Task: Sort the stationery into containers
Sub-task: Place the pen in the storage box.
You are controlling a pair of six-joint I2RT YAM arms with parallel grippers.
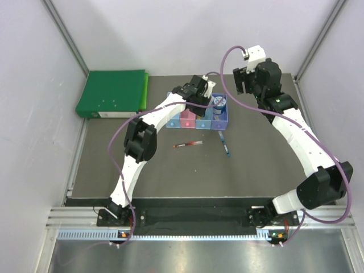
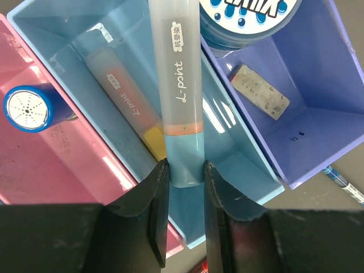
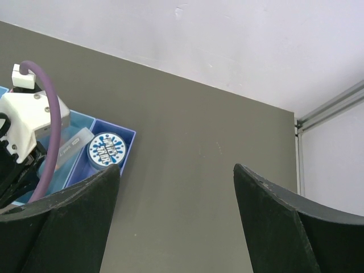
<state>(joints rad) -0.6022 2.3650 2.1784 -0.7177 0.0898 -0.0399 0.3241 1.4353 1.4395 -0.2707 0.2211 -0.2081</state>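
Green binder (image 1: 114, 92) flat on dark table (image 1: 170, 182), back-L corner, nr wall (image 1: 34, 85).

**Top external:** fixed high at the near side, looking down and forward. You get the whole dark table (image 1: 239, 176), the green binder (image 1: 114, 94) at far left and the row of four bins (image 1: 196, 118), all small.

**Left wrist:** aimed down at a slant into the bins from very near. The left gripper (image 2: 185, 168) sits at the bottom edge, and the light blue bin (image 2: 239, 153) and purple bin (image 2: 318, 114) fill your frame.

**Right wrist:** held higher, looking obliquely across the far table to the back wall (image 3: 227, 45), with the right gripper (image 3: 176, 168) framing the lower corners.

**Shared:** the blue-labelled tub (image 3: 106, 149) at the purple bin — visible in all three views.
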